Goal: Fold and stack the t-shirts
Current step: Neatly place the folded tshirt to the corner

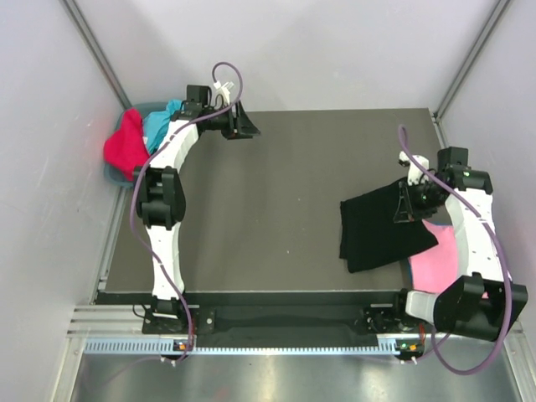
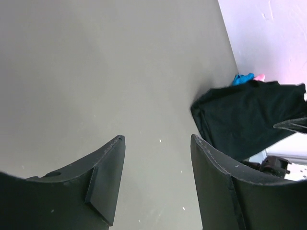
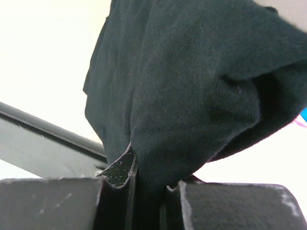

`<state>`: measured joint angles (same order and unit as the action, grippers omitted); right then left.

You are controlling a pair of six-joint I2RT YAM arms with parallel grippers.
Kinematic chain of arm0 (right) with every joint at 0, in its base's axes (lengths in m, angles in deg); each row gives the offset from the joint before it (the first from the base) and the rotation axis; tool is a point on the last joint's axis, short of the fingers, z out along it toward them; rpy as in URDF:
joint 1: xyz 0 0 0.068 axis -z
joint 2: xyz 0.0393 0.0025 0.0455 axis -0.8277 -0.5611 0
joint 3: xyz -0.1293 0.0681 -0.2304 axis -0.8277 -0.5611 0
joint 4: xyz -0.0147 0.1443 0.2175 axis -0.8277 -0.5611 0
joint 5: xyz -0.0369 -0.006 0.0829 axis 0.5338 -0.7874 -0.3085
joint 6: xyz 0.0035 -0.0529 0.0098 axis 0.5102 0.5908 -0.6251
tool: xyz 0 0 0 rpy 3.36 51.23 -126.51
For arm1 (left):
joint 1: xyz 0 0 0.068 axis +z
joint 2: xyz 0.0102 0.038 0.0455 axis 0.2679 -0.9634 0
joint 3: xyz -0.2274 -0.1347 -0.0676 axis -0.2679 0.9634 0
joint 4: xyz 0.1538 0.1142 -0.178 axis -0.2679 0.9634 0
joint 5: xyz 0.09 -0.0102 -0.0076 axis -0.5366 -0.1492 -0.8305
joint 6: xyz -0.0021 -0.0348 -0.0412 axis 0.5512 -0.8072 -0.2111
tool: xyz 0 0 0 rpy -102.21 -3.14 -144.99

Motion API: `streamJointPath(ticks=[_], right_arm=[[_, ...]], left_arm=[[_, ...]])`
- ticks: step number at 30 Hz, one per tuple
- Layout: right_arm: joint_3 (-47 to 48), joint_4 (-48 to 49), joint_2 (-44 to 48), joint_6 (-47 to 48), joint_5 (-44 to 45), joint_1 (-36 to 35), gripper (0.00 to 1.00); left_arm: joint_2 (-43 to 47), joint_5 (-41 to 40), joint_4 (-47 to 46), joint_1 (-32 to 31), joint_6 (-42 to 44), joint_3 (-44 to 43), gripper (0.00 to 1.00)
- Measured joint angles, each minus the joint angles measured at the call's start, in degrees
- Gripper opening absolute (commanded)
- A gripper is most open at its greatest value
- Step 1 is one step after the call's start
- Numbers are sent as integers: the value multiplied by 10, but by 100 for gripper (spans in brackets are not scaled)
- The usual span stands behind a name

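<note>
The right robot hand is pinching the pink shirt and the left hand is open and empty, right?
No. The right gripper is pinching the black t-shirt, not the pink t-shirt, as the right wrist view shows. The left gripper is open and empty.

The black t-shirt (image 1: 377, 230) lay folded in a rough rectangle on the right side of the table (image 1: 268, 209), its far right edge bunched and lifted. The pink t-shirt (image 1: 435, 266) lay flat, partly under its near right corner. The red t-shirt (image 1: 124, 144) and turquoise t-shirt (image 1: 157, 124) sat crumpled together, touching, at the far left corner.
</note>
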<state>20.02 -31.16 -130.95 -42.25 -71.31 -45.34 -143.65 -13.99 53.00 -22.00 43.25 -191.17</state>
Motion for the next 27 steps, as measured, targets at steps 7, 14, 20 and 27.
streamJointPath(ticks=[7,14,20,27], right_arm=[[26,-81,37,79,13,30,0],[37,-115,71,129,22,134,0],[37,-118,71,157,37,198,0],[43,-121,70,182,42,250,0]], left_arm=[[-11,-1,-2,0,0,-19,61],[-30,-6,-15,-1,-11,-19,61],[-38,-7,-19,-5,-16,-20,61],[-39,-6,-27,-9,-19,-20,61]])
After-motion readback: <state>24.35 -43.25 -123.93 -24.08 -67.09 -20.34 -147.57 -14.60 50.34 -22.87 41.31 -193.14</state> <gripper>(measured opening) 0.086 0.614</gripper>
